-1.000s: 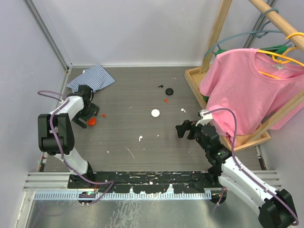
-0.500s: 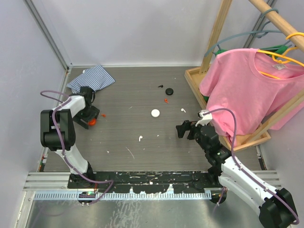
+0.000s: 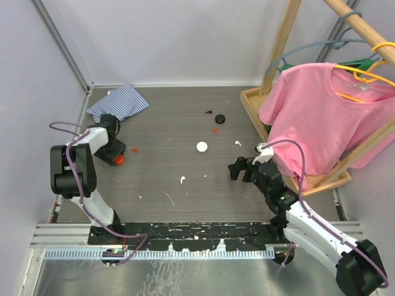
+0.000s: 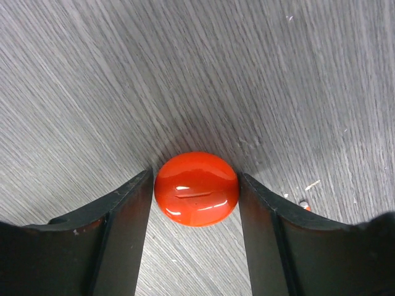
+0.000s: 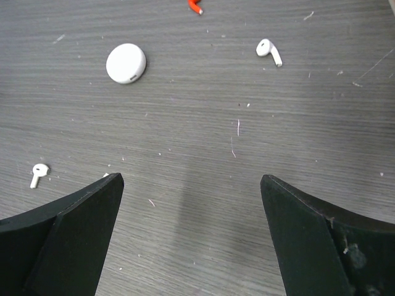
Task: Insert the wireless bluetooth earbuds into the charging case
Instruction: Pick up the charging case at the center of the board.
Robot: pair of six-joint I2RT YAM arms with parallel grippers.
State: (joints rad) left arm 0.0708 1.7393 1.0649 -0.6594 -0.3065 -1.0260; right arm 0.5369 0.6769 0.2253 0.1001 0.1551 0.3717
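My left gripper [image 3: 115, 155] [image 4: 195, 179] is at the table's left side, and both its fingers press the sides of a round red charging case [image 3: 118, 158] [image 4: 196, 189] that lies flat on the table. A red earbud [image 3: 134, 149] lies just right of it. My right gripper [image 3: 237, 168] [image 5: 191, 179] hangs open over bare table with nothing between its fingers. Ahead of it lie a white case [image 3: 202, 147] [image 5: 126, 63], two white earbuds [image 5: 269, 50] [image 5: 38, 174] and another red earbud [image 3: 216, 131] [image 5: 195, 6]. A black case [image 3: 220, 118] and a black earbud [image 3: 209, 112] lie further back.
A striped cloth [image 3: 118, 102] lies at the back left, close behind my left arm. A wooden rack [image 3: 253, 105] with a pink T-shirt [image 3: 321, 117] on a hanger stands along the right side. Grey walls close the table in at the left and back.
My left gripper's jaws have narrowed from wide open onto the red case, and the wrist has shifted slightly. The right arm has barely moved.
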